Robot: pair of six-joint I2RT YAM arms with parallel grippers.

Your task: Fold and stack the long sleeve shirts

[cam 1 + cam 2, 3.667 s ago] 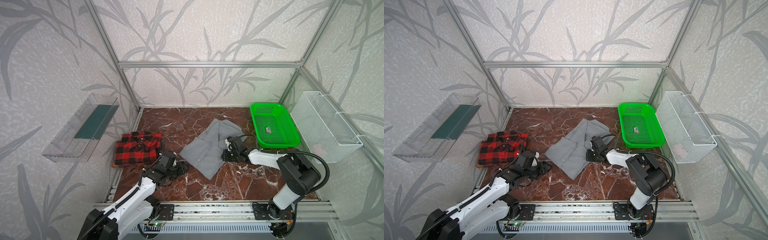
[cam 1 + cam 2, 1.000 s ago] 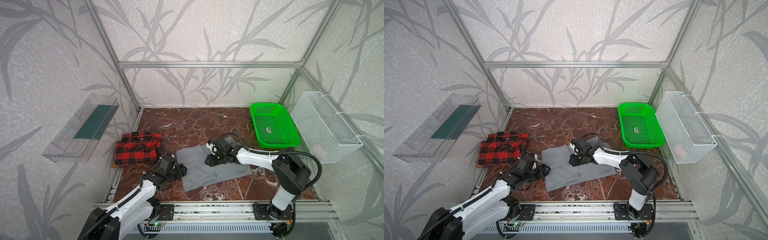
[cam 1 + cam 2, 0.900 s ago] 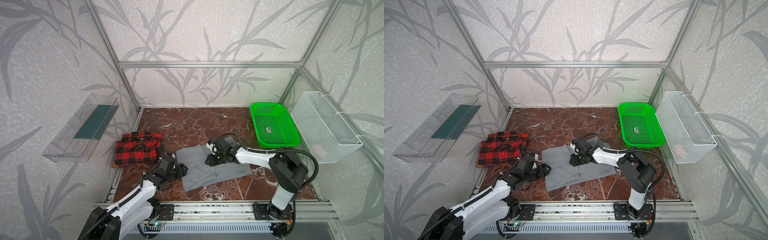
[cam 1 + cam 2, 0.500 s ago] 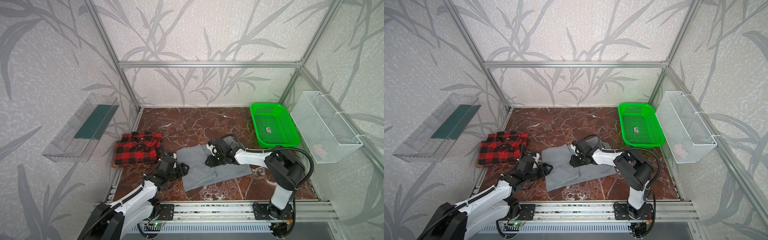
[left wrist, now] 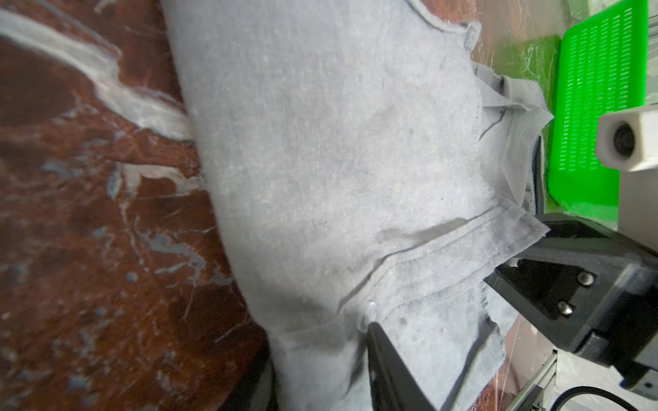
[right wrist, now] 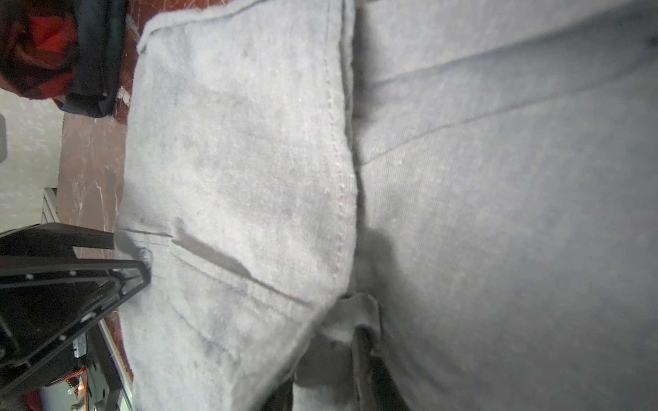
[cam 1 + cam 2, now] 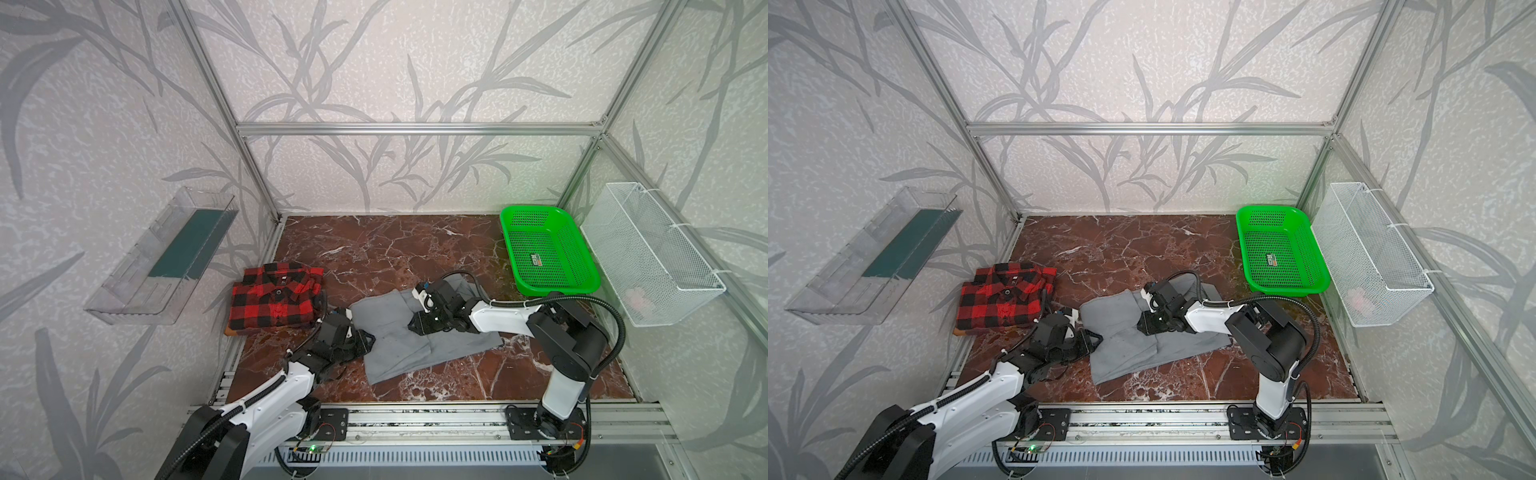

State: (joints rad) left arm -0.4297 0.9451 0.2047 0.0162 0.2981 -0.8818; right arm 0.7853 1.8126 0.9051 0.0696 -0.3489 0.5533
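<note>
I am looking down on a dark red marble surface point(image 7: 374, 249) with a green basket point(image 7: 528, 241) point(image 7: 1266, 245) at its far side edge.

The grey shirt point(image 7: 395, 345) point(image 7: 1125, 345) lies partly folded on the surface near the green basket, on the side toward the arm bases. One of its corners reaches close to the basket.

The plaid shirt point(image 7: 274, 301) point(image 7: 1003, 301) sits folded with its collar up, well apart from the basket and beyond the grey shirt.

My right hand point(image 7: 415, 327) point(image 7: 1144, 326) rests low on the middle of the grey shirt. In its wrist view point(image 6: 331, 366) a bunched fold of grey cloth is pinched between the dark fingers point(image 6: 370, 373), so it grips the shirt.

My left hand point(image 7: 368, 341) point(image 7: 1096, 338) is at the grey shirt's edge farthest from the basket. In its wrist view point(image 5: 320, 348) one finger point(image 5: 384, 356) lies on top of the cloth beside a small button. The other finger is underneath, with the shirt's edge between them. I cannot tell whether they are clamped tight.
</note>
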